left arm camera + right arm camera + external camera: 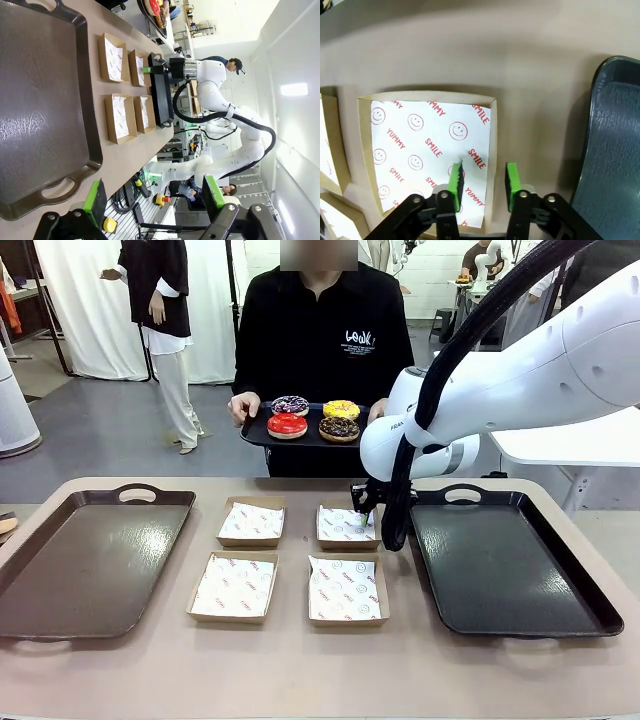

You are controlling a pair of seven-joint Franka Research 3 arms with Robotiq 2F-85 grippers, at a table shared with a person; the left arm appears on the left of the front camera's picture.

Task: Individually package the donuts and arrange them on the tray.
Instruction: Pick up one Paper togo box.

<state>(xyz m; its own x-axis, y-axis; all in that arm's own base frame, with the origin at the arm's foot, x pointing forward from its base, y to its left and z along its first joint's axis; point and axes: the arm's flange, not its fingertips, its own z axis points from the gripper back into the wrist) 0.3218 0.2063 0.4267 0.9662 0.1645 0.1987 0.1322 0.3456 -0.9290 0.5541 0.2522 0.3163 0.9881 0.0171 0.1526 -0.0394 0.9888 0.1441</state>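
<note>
Zero of four packaged. Landmark is the right tray [510, 570], which is bare.

Just left of it sit the far box [335, 527] and the near box [344, 590]. One column further from it are the far-left box [251, 523] and the near-left box [232, 588]. All four are lined with printed paper and empty. The left tray [90, 560] lies past those, well apart from the right tray, and is also bare.

The yellow donut [341, 409], red donut [287, 425], purple donut [290, 404] and chocolate donut [339, 427] all sit on a serving tray [255, 432]. The person [300, 350] holds it in the air beyond the far-left box and the far box.

The right gripper [362, 518] is down at the far box, on the side facing the right tray. One pad [454, 180] is inside over the liner and the other is outside, with the box wall [493, 145] between them. The jaws are drawn in narrow, which I read as a pinch on that wall.

The left gripper [153, 180] is spread wide and holds nothing. It sits at the left tray's near end, well apart from the right tray.

Left to do, my read: everything. Donuts into boxes, boxes onto a tray.

In the way:
- The right tray's raised rim is just beside the pinched box.
- The right arm's black cable [398, 525] hangs over the tray's far-left corner.
- The liner looks loose and may shift.
</note>
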